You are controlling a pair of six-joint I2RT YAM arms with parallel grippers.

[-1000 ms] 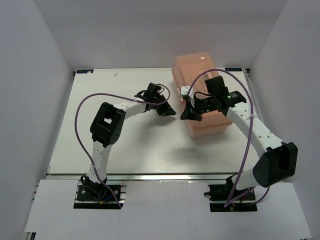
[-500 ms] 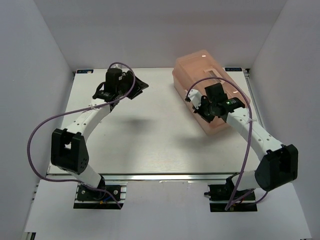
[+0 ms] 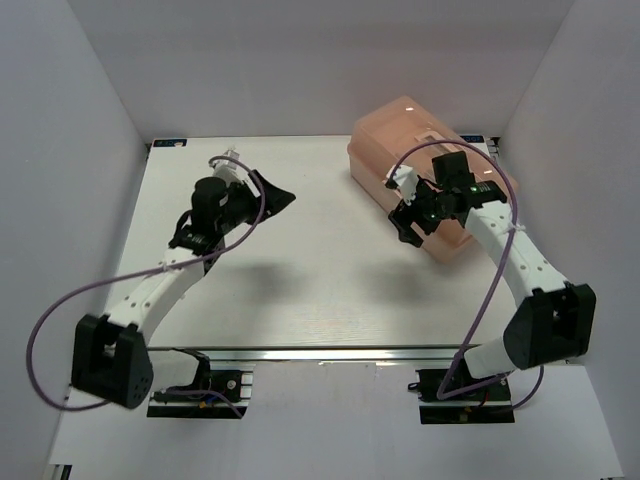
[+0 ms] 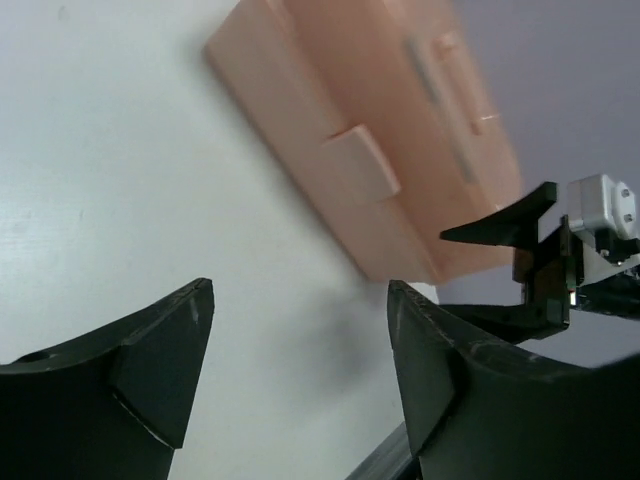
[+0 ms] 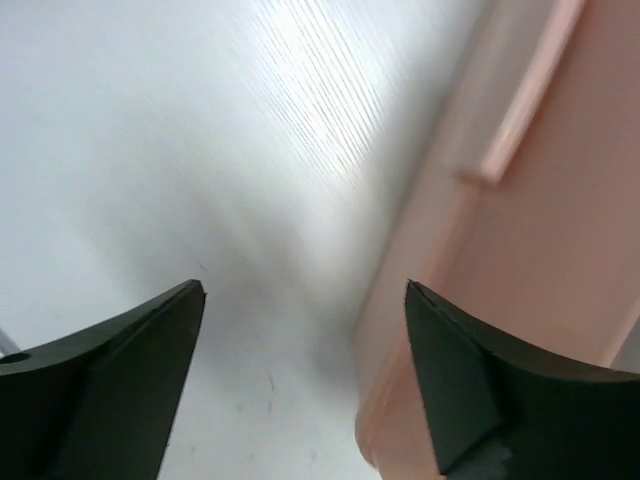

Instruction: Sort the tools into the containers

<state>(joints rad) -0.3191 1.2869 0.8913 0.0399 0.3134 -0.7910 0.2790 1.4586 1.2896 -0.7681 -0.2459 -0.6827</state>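
The salmon-pink toolbox [image 3: 392, 132] stands at the back right of the table with its lid down; its trays are hidden. In the left wrist view the toolbox [image 4: 350, 110] shows its front latch [image 4: 362, 166]. No tools show in any view. My left gripper [image 3: 278, 197] hangs open and empty over the table's middle left, pointing at the box; its own view shows the left gripper [image 4: 300, 290] with bare table between the jaws. My right gripper [image 3: 407, 226] is open at the box's near left side. In its own view the right gripper [image 5: 305, 290] has one jaw before the toolbox wall [image 5: 540, 200].
White walls close the table [image 3: 300, 280] on the left, back and right. A metal rail [image 3: 320, 354] runs along the near edge, with both arm bases below it. A small white speck [image 3: 232, 148] lies near the back edge.
Both grippers have opened. The left arm swung from the box to the back left, then drew back to the middle left. The toolbox has turned slightly, and the right gripper moved along its side.
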